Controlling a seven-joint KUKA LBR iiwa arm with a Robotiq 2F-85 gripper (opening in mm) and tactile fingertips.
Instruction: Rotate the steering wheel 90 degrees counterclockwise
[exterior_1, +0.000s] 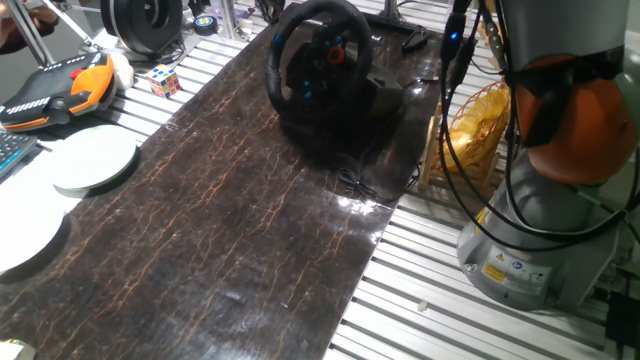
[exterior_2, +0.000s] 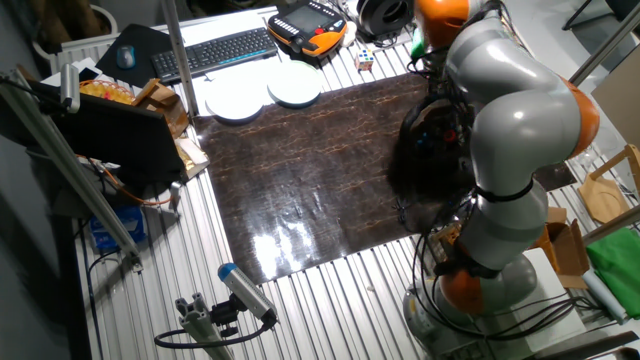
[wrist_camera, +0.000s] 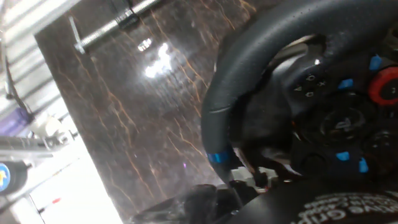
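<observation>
Steering wheel (exterior_1: 318, 60) sits at the far end of the dark marble-pattern mat (exterior_1: 230, 200) on the slatted worktop (exterior_1: 440, 300), upright on its black base, hub buttons facing the mat. Hand view is tight on the rim and hub: blue stripe on the rim, blue buttons and a red dial visible. The hand itself isn't clearly visible in any view, so can't tell if it's open or closed. In the other fixed view the arm (exterior_2: 510, 120) blocks most of the wheel. Nearby: two white plates (exterior_1: 95, 160) on the mat's left edge, orange-black pendant (exterior_1: 55, 90), Rubik's cube (exterior_1: 164, 80), black ring-shaped device (exterior_1: 145, 22), yellow wire basket (exterior_1: 478, 125) beside the wheel, keyboard (exterior_2: 215, 50).
</observation>
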